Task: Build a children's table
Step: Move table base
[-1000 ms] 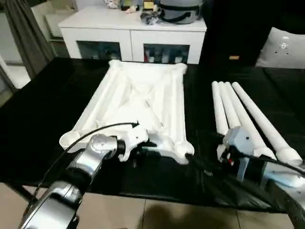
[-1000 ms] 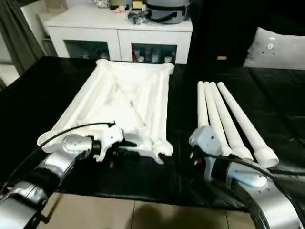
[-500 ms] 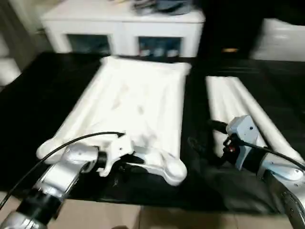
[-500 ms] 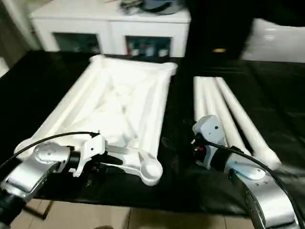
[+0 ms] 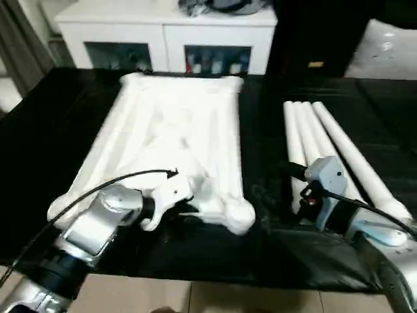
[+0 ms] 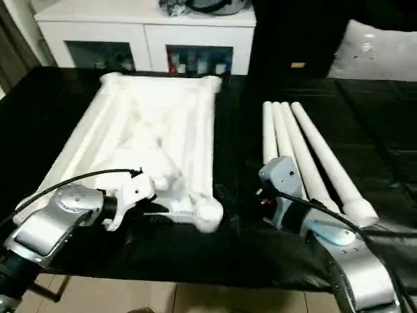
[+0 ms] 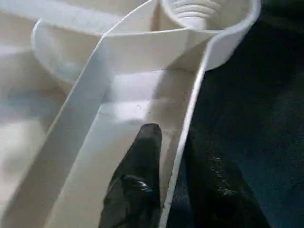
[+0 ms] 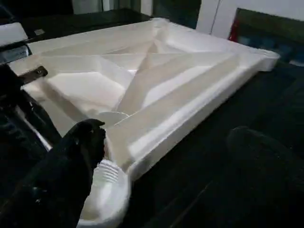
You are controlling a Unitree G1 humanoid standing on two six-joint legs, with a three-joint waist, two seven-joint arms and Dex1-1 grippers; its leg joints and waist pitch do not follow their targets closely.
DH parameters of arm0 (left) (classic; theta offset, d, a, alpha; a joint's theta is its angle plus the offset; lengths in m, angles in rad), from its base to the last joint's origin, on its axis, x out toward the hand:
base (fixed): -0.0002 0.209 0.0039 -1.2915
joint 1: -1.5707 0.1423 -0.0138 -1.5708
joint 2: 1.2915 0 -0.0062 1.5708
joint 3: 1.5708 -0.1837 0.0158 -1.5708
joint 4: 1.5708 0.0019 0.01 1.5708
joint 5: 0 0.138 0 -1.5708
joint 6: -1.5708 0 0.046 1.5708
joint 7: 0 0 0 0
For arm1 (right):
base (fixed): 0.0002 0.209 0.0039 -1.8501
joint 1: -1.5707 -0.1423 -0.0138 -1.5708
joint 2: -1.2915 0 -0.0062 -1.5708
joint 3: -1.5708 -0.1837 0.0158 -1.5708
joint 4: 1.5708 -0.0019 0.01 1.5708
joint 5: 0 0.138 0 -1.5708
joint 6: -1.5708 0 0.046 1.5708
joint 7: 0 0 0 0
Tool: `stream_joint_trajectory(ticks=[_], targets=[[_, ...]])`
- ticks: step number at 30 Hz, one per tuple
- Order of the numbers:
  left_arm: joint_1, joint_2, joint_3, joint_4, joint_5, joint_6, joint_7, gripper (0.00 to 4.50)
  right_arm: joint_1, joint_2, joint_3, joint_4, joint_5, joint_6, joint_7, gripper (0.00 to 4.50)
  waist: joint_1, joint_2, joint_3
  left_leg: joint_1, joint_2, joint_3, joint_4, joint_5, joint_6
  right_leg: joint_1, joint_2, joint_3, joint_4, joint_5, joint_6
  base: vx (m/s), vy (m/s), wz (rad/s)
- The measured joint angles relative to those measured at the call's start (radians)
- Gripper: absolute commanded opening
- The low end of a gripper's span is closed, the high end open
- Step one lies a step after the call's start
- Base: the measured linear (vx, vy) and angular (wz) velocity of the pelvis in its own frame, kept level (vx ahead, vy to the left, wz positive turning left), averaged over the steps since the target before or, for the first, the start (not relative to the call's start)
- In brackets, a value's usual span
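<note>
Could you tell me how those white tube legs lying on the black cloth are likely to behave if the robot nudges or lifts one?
The legs are round tubes lying side by side, so a sideways nudge would probably roll one. They look like stiff plastic, unlikely to bend. The flared ends may make a rolling leg curve.

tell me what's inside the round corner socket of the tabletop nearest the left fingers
Inside the corner socket ribbed white screw threads run round its inner wall. The picture's edge cuts off the socket's far side. No leg is in it; the legs lie beside the tabletop.
</note>
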State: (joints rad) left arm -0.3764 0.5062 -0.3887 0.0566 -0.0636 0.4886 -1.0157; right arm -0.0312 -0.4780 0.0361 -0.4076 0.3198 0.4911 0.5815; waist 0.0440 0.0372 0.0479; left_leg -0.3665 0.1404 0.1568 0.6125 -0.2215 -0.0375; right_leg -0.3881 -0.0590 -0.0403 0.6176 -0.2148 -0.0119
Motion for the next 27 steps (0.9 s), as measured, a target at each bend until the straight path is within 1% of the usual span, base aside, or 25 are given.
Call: stream_joint_trajectory(ticks=[2,6,7,11,12,13,16,17,18,20,21,22,23,24,25,27], targets=[[0.000,-0.013,0.005,-0.019,-0.011,-0.004,0.010,0.64,-0.004,0.010,0.010,0.000,-0.003,0.000,-0.006,4.50,-0.004,-0.002,0.001,0.000,0.001,0.000,0.000,0.000,-0.001,0.001,0.000,-0.001,0.000,0.000,0.000,0.000,0.000,0.00],[-0.010,-0.014,0.046,-0.056,-0.022,-0.020,0.032,0.64,-0.007,0.019,0.014,0.005,-0.010,0.002,-0.012,4.50,0.003,-0.001,0.000,0.000,0.001,0.000,0.000,0.002,0.003,0.003,0.000,-0.001,0.000,0.000,0.000,0.000,0.000,0.00],[-0.010,-0.014,0.049,-0.057,-0.022,-0.026,0.038,0.80,-0.011,0.025,0.012,0.014,-0.010,0.003,-0.018,4.50,0.004,-0.001,0.000,0.000,0.001,0.000,0.000,0.002,0.003,0.004,0.000,-0.001,0.000,0.000,0.000,0.000,0.000,0.00],[-0.010,-0.037,0.049,-0.057,-0.021,-0.050,0.049,1.24,-0.014,0.035,0.005,0.037,0.001,0.012,-0.034,4.50,0.014,-0.001,0.000,0.001,0.001,0.000,0.000,0.002,0.002,0.004,0.000,-0.001,-0.001,0.001,0.000,0.000,0.000,0.00],[-0.010,-0.037,0.049,-0.057,-0.021,-0.058,0.049,1.24,-0.014,0.036,0.003,0.037,0.002,0.012,-0.037,4.50,0.016,-0.001,0.000,0.001,0.001,0.000,0.000,0.002,0.002,0.004,0.000,-0.001,-0.001,0.001,0.000,0.000,0.000,0.00],[-0.010,-0.037,0.049,-0.057,-0.022,-0.062,0.048,1.36,-0.014,0.038,0.000,0.037,0.001,0.012,-0.040,4.50,0.017,-0.001,0.000,0.001,0.001,0.000,0.000,0.002,0.002,0.004,0.000,-0.001,-0.001,0.001,0.000,0.000,0.000,0.00],[-0.008,-0.036,0.050,-0.058,-0.029,-0.065,0.042,1.54,-0.015,0.060,-0.013,0.037,0.001,0.012,-0.055,4.50,0.017,-0.001,0.000,0.001,0.001,0.000,0.000,0.002,0.002,0.004,0.000,-0.001,0.000,0.000,0.000,0.000,0.000,0.00],[0.007,-0.035,0.062,-0.073,-0.042,-0.065,0.039,1.70,-0.022,0.084,-0.025,0.037,0.002,0.013,-0.077,4.50,0.016,0.000,0.000,0.001,0.001,0.000,0.000,0.002,0.002,0.004,0.000,-0.001,0.000,0.000,0.000,0.000,0.000,0.00],[0.014,-0.035,0.065,-0.084,-0.051,-0.066,0.039,1.70,-0.026,0.094,-0.033,0.036,0.002,0.013,-0.089,4.50,0.014,0.000,0.000,0.000,0.001,0.000,0.000,0.002,0.002,0.004,0.000,-0.001,0.000,0.000,0.000,0.000,0.000,0.00],[0.032,-0.043,0.083,-0.111,-0.079,-0.063,0.042,1.85,-0.045,0.107,-0.045,0.036,0.002,0.017,-0.125,4.50,0.014,0.001,0.000,0.001,0.001,0.000,0.000,0.002,0.002,0.004,0.000,-0.001,0.000,0.001,0.000,0.000,0.000,0.00],[0.041,-0.052,0.100,-0.125,-0.091,-0.060,0.049,1.95,-0.053,0.117,-0.053,0.035,0.001,0.027,-0.147,4.50,0.014,0.001,0.000,0.001,0.001,0.000,0.000,0.002,0.001,0.004,0.000,-0.001,0.000,0.001,0.000,0.000,0.000,0.00],[0.055,-0.068,0.124,-0.142,-0.107,-0.054,0.067,2.03,-0.062,0.132,-0.062,0.031,-0.001,0.052,-0.180,4.50,0.014,0.001,0.000,0.001,0.001,0.000,0.000,0.001,-0.001,0.004,0.000,-0.001,0.000,0.001,0.000,0.000,0.000,0.00],[0.073,-0.098,0.158,-0.164,-0.129,-0.046,0.101,2.12,-0.068,0.153,-0.073,0.025,-0.010,0.095,-0.233,4.50,0.014,0.001,0.000,0.001,0.001,0.000,0.000,0.001,-0.001,0.004,0.000,-0.002,0.000,0.001,0.000,0.000,0.000,0.00],[0.079,-0.109,0.169,-0.173,-0.137,-0.042,0.114,2.12,-0.070,0.157,-0.074,0.025,-0.013,0.113,-0.250,4.50,0.014,0.001,0.000,0.001,0.001,0.000,0.000,0.001,-0.002,0.004,0.000,-0.002,0.000,0.001,0.000,0.000,0.000,0.00],[0.100,-0.136,0.201,-0.207,-0.155,-0.030,0.155,2.30,-0.072,0.173,-0.077,0.018,-0.024,0.169,-0.299,4.50,0.014,0.000,0.000,0.001,0.001,0.000,0.000,0.002,-0.003,0.004,0.000,-0.002,0.000,0.001,0.000,0.000,0.000,0.00],[0.129,-0.153,0.238,-0.259,-0.171,-0.013,0.203,2.47,-0.071,0.201,-0.078,0.013,-0.052,0.246,-0.362,4.50,0.014,0.001,0.000,0.001,0.001,0.000,-0.001,0.002,-0.003,0.004,0.000,-0.002,0.000,0.001,0.000,0.000,0.000,0.00]])
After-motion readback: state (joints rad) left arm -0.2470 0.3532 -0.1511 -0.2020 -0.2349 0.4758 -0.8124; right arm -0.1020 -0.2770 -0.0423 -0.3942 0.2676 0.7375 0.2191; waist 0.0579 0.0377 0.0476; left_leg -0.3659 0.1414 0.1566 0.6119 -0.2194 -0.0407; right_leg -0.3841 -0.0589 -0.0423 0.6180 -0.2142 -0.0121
